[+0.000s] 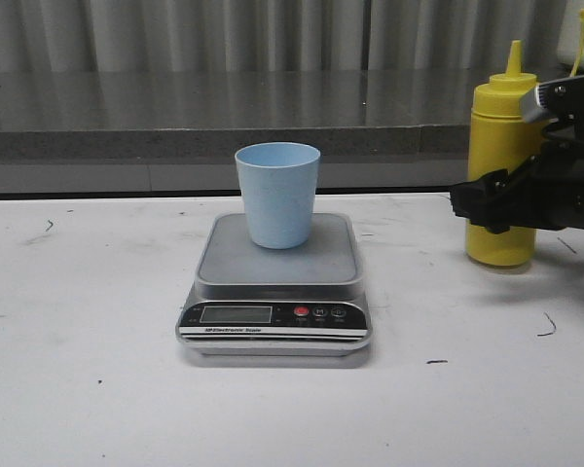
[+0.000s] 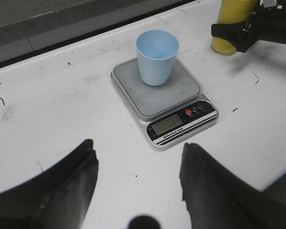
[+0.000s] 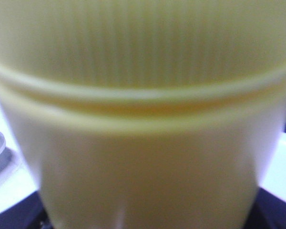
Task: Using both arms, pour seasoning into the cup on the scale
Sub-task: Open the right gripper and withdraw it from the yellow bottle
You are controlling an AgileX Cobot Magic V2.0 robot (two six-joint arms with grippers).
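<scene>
Nearest, the left jaws [image 2: 138,183] hang partly open above the white desk [image 1: 88,389], holding nothing, well apart from everything. Beyond them the scale [image 1: 275,292] sits mid-desk, display toward the robot, with the cup [image 1: 277,195] upright on its steel platform. Farther right, the seasoning [image 1: 502,175] is upright, the right jaws [image 1: 496,206] around its lower body; whether they press it cannot be told. Up close, the bottle fills the right wrist view, blurred.

Scuffed white table [image 1: 97,389], grey ledge [image 1: 224,107]
</scene>
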